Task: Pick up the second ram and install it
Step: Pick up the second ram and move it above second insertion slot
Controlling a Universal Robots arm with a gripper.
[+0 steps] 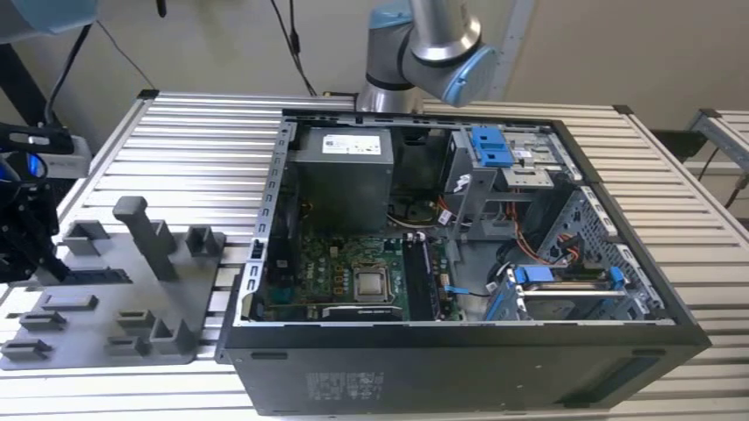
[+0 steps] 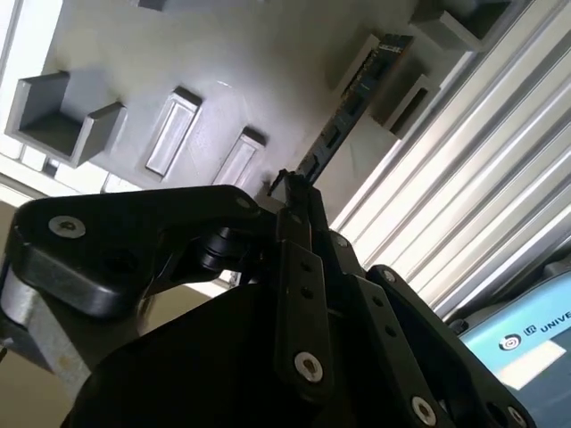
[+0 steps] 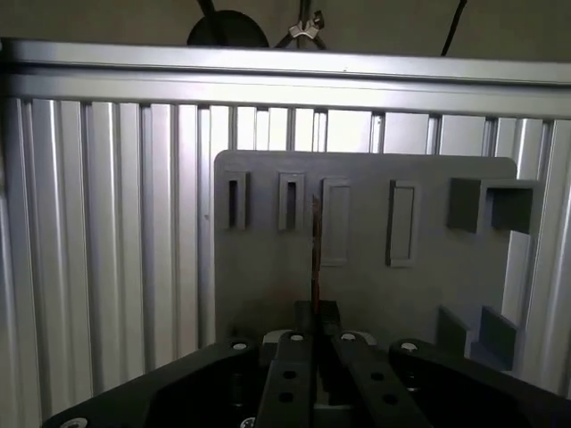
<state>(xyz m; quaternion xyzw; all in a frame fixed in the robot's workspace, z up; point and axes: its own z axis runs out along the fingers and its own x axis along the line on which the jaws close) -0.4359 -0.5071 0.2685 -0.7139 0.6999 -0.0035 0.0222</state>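
Note:
The second ram (image 2: 352, 102), a thin dark board, reaches out from my fingertips over the grey parts tray (image 2: 250, 62). In the first wrist view it appears edge-on as a narrow strip (image 3: 316, 250) rising from the gripper (image 3: 317, 312). My gripper (image 2: 293, 192) is shut on the board's near end. In the exterior view the gripper (image 1: 41, 263) hangs over the tray (image 1: 94, 329) at the far left, with the ram (image 1: 100, 276) a dark strip beside it. I cannot tell whether the board still touches the tray.
An open computer case (image 1: 468, 368) lies at the exterior view's right, with the motherboard's memory slots (image 1: 419, 272) beside the silver processor (image 1: 372, 282). Blue clips (image 1: 492, 145) and drive cages stand inside. Upright grey posts (image 1: 146, 232) rise from the tray. The slatted table (image 1: 199, 132) surrounds everything.

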